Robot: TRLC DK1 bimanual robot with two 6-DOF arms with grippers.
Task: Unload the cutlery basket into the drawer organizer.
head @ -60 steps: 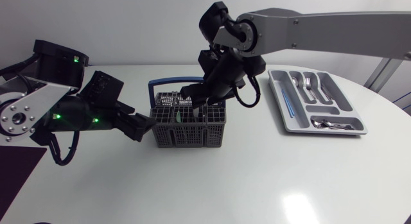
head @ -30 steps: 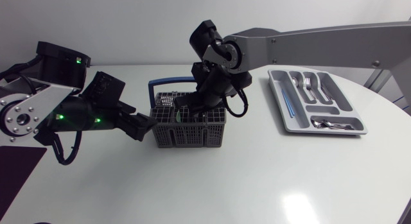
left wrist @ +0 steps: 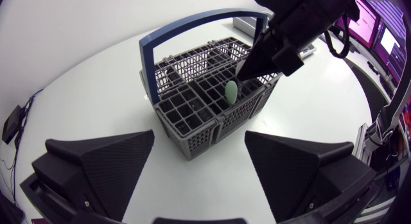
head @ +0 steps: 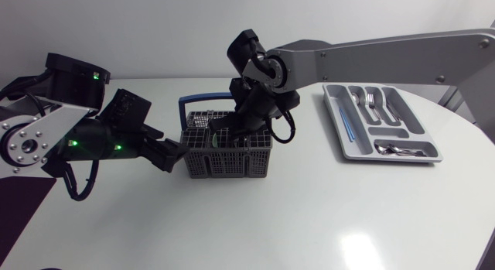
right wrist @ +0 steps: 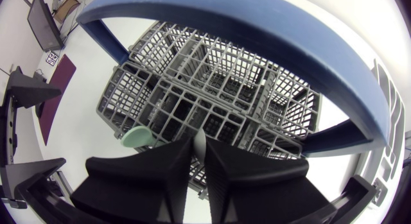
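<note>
- The cutlery basket is standing on the worktop, well apart from the drawer organizer, which is already holding some cutlery
- The right gripper is reaching into the basket, with its fingers nearly together and apparently clamping a slim metal handle
- The left gripper is hanging wide apart just beside the basket, gripping nothing
- The handle is probably going to feel stiff, light and slippery; gripping near its upper end and lifting straight up is advisable
- A pale green piece is standing beside it, likely lighter plastic
</note>
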